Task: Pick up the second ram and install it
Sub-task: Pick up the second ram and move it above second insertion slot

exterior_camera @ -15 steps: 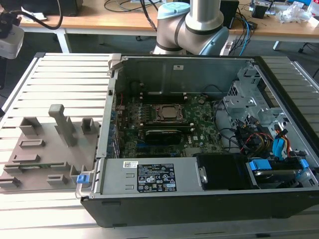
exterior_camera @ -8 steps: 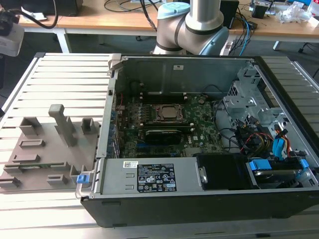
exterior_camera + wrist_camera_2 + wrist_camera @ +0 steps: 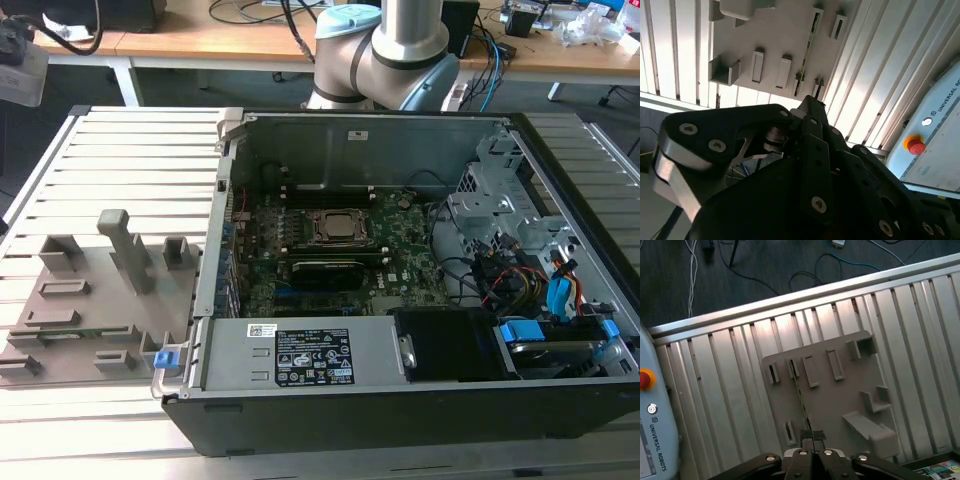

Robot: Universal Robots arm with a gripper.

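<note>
Green second ram (image 3: pixel 801 402) is standing on edge in the grey tray (image 3: pixel 840 405), gripper (image 3: pixel 813 436) hovering above
You're facing a light, stiff, fragile board; fingers (image 3: pixel 806 439) are sitting closed, empty; pinching its thin top edge mid-length is looking safest
</note>
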